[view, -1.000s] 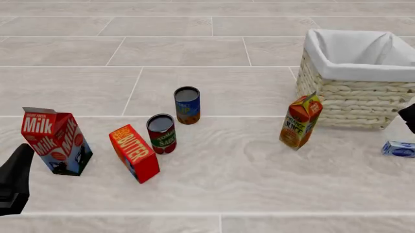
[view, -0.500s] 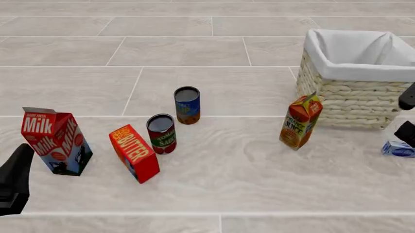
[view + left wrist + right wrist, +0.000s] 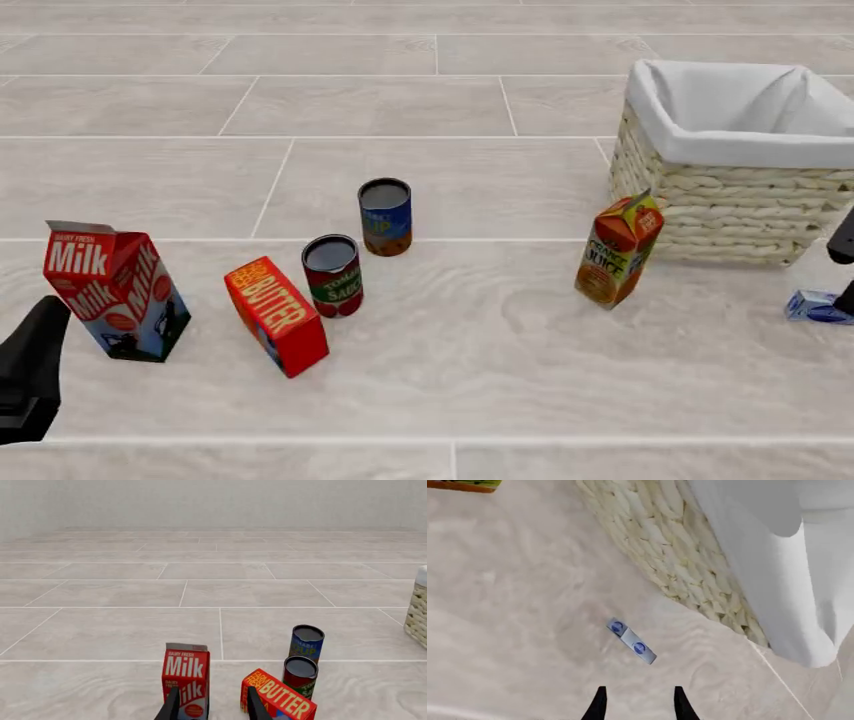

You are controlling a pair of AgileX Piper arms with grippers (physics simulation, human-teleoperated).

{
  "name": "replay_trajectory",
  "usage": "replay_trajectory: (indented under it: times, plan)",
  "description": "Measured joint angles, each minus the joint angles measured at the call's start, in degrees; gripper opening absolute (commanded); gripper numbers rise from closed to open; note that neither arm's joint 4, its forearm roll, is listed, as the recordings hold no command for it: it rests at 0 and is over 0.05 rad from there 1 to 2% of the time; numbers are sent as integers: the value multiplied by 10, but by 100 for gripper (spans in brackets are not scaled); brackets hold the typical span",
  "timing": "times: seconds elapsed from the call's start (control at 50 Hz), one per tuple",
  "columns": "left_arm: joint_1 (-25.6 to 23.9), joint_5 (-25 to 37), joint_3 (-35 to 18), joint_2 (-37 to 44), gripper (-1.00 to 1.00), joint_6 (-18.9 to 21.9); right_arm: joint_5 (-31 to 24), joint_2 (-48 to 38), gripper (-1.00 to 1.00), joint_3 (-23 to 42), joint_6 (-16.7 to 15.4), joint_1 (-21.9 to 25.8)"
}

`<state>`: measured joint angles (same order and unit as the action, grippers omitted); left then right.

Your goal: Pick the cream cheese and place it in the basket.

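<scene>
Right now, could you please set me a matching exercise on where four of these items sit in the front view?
Items:
1. milk carton
2. butter box
3. cream cheese
4. juice carton

Places:
A. far right, near the right tool
B. just left of the basket
C. far left
D. beside the red can

Pairs: 1-C, 2-D, 3-A, 4-B

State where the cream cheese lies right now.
In the front view the cream cheese lies flat on the table at the far right edge, just in front of the basket and right of the orange juice carton.
</scene>
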<state>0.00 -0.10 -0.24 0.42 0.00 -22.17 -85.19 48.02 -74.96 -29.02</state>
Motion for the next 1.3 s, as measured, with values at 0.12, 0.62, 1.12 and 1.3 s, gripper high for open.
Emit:
replay_trajectory:
  times: [0.12,0.62,1.12,1.3]
  plan:
    - [0,0,0,0,100,0,11,-17,100,4,-20,-2]
    - [0,0,0,0,100,0,38,-83,100,46,-47,34]
    - [0,0,0,0,100,0,62,-125,100,18,-69,39]
    - [0,0,0,0,100,0,70,-127,100,14,-89,21]
